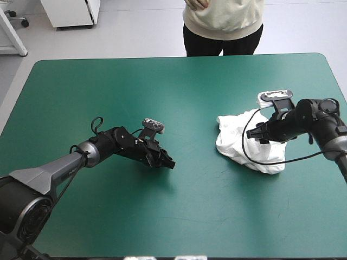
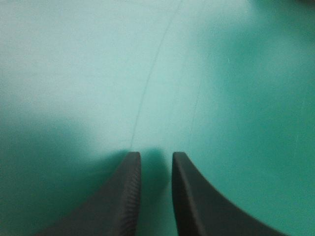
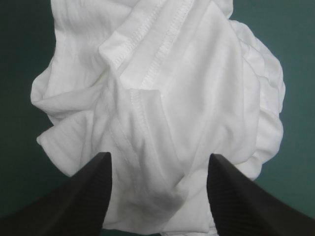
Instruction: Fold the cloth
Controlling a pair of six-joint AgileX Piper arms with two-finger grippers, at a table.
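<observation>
The white T-shirt (image 1: pixel 246 142) lies as a crumpled heap on the right side of the teal-green cover (image 1: pixel 179 97). My right gripper (image 1: pixel 255 133) hovers over the heap's right part. In the right wrist view its black fingers (image 3: pixel 88 191) stand wide open, with the T-shirt (image 3: pixel 162 98) and its seams filling the space between and ahead of them; nothing is gripped. My left gripper (image 1: pixel 165 161) sits low over bare cover left of centre, well apart from the heap. Its fingers (image 2: pixel 123 196) stand a narrow gap apart with only cover between them.
A person stands beyond the table's far edge (image 1: pixel 179 56), not over the top. Bare cover stretches between the two grippers and toward the front edge.
</observation>
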